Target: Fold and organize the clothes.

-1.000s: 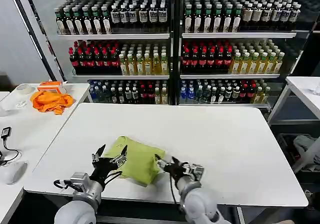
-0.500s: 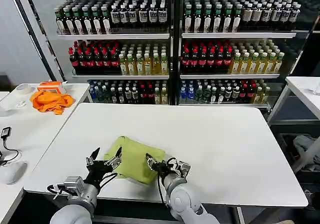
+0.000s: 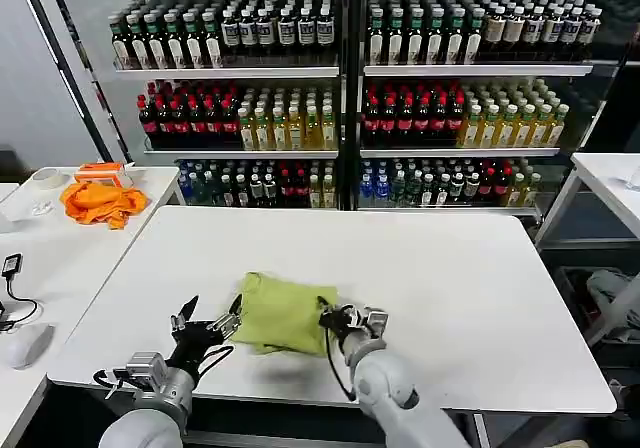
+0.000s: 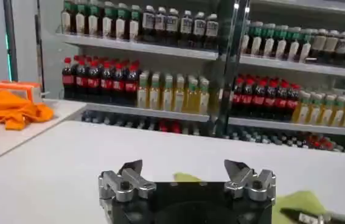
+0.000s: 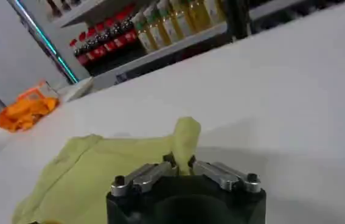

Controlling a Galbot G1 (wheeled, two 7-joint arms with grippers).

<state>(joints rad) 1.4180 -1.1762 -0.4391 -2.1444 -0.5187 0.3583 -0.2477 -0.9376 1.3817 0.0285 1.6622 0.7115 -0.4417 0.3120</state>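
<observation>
Right wrist view shows the right gripper [image 5: 183,165] clenched on a raised fold of the light yellow-green T-shirt [image 5: 99,176] — the pinched cloth stands up in a narrow peak between the two fingers, and the rest of the garment spreads flat on the white table [image 5: 294,91] beyond the fingertips. In the head view the same right gripper [image 3: 328,317] sits at the shirt's right edge, near the table's front edge, with the T-shirt [image 3: 280,311] lying bunched and folded just to its left.

On the far side of the shirt from that pincer is the left gripper [image 3: 205,320], its fingers spread apart and holding nothing; its nearer fingertip lies just beside the shirt's left edge, though whether it touches cannot be told. The left wrist view confirms it — the left gripper [image 4: 187,169] is released, with bare table [image 4: 69,158] showing between its fingers and a strip of the T-shirt [image 4: 294,201] off to one side.

Farther out, an orange cloth [image 3: 100,202] rests on a side table [image 3: 60,258] well apart from both grippers, to the robot's left. Behind the work table stand shelves of bottled drinks [image 3: 340,98].
</observation>
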